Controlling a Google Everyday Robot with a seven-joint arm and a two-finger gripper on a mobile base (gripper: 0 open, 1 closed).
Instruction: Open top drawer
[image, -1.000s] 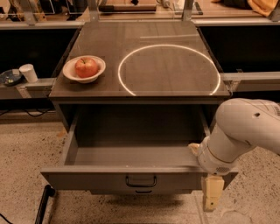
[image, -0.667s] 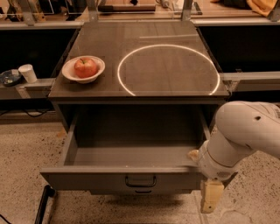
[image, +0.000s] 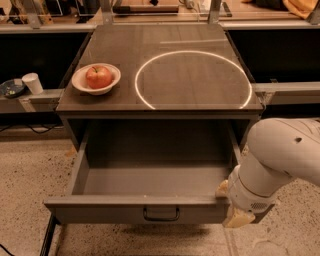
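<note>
warm, dim indoor light falls from above. a bright white ring (image: 136, 82) glows on the dark table top (image: 125, 45), the strongest highlight in view. the top drawer (image: 150, 180) is unevenly lit inside, its back wall shaded, and a dark shadow lies on the speckled floor (image: 30, 170) under it. the gripper (image: 231, 205), at the drawer's front right corner, sits partly shaded beneath the pale, well-lit arm (image: 280, 150).

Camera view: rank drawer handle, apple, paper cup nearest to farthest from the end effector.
The end effector sits at the front right corner of the top drawer.
1. drawer handle, front centre.
2. apple, in bowl, upper left.
3. paper cup, far left.
</note>
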